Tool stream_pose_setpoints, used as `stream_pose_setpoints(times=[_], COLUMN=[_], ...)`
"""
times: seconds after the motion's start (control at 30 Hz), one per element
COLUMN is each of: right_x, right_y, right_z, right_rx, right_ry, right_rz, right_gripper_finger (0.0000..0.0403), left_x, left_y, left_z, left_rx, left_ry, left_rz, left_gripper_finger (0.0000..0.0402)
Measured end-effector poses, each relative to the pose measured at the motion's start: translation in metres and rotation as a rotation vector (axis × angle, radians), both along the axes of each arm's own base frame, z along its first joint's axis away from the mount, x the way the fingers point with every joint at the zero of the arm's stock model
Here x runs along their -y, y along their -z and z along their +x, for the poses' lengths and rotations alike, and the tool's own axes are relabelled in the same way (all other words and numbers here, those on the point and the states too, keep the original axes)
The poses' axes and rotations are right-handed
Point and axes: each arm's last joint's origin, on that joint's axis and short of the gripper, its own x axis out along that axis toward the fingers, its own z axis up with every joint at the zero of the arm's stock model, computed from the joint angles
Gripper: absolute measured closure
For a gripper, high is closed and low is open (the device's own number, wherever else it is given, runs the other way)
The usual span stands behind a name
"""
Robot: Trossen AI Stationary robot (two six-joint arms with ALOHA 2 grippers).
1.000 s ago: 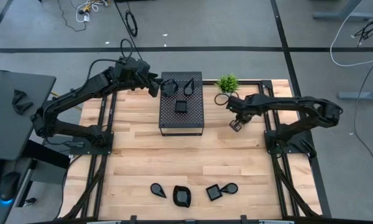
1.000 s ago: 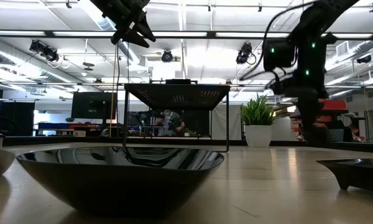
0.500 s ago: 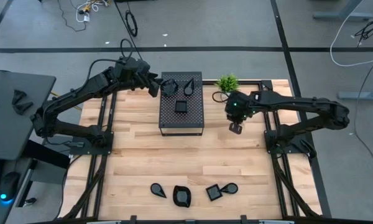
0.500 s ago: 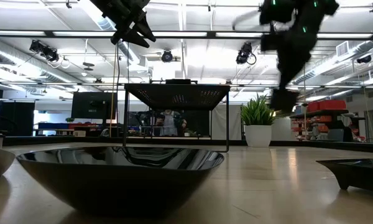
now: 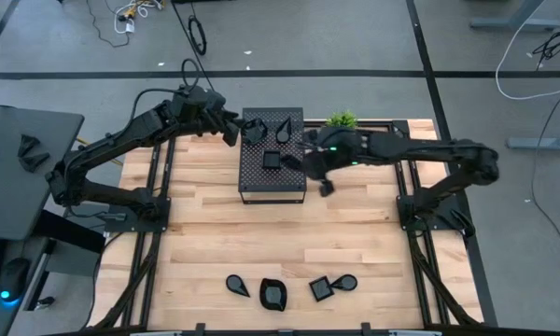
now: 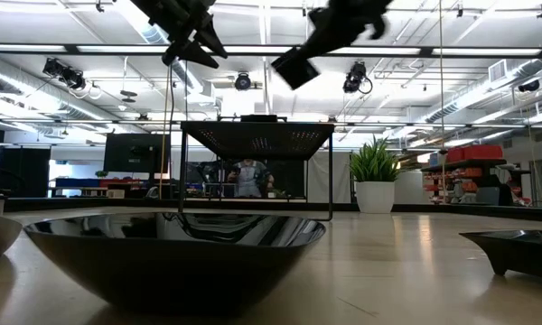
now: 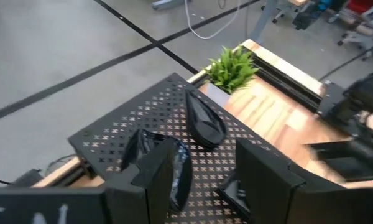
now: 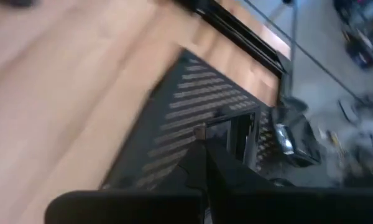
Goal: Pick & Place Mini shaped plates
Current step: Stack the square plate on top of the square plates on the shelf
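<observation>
Three mini shaped plates lie on top of the black perforated box (image 5: 272, 182): a rounded one (image 5: 255, 132), a teardrop (image 5: 285, 130) and a square one (image 5: 272, 161). Several more plates (image 5: 273, 294) lie near the table's near edge; one (image 6: 176, 248) fills the low view. My right gripper (image 5: 293, 164) hangs shut above the box's right side (image 6: 294, 68), with nothing seen between its fingers (image 8: 201, 155). My left gripper (image 5: 233, 127) waits open in the air at the box's far left corner (image 7: 205, 180).
A small green potted plant (image 5: 340, 119) stands just beyond the box's far right corner, behind my right arm. The wooden table top (image 5: 261, 233) between the box and the near plates is bare. Black frame rails (image 5: 149, 252) run along both table sides.
My right gripper has risen from low over the table near the plant and swung toward the table's left, ending high above the box's right side. It has rolled about its own axis and tipped toward level. It has stayed shut.
</observation>
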Motion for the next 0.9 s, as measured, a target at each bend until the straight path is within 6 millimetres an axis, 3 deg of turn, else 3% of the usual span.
stream_pose_setpoints(times=[0.23, 0.43, 0.9], right_x=[0.003, 0.008, 0.007], right_y=[-0.003, 0.012, 0.015], right_z=[0.063, 0.094, 0.103], right_rx=[-0.054, -0.219, -0.161], right_ry=[0.24, 0.325, 0.573], right_rz=[0.05, 0.123, 0.154], right_gripper_finger=[0.0403, 0.0403, 0.0403], left_x=[0.002, 0.003, 0.013], left_y=[0.002, 0.006, 0.007], left_z=[0.0, -0.002, -0.02], left_rx=[0.0, -0.037, -0.113], left_ry=[0.026, 0.024, 0.005], left_rz=[-0.047, -0.069, -0.141], left_gripper_finger=[0.0225, 0.0225, 0.0225])
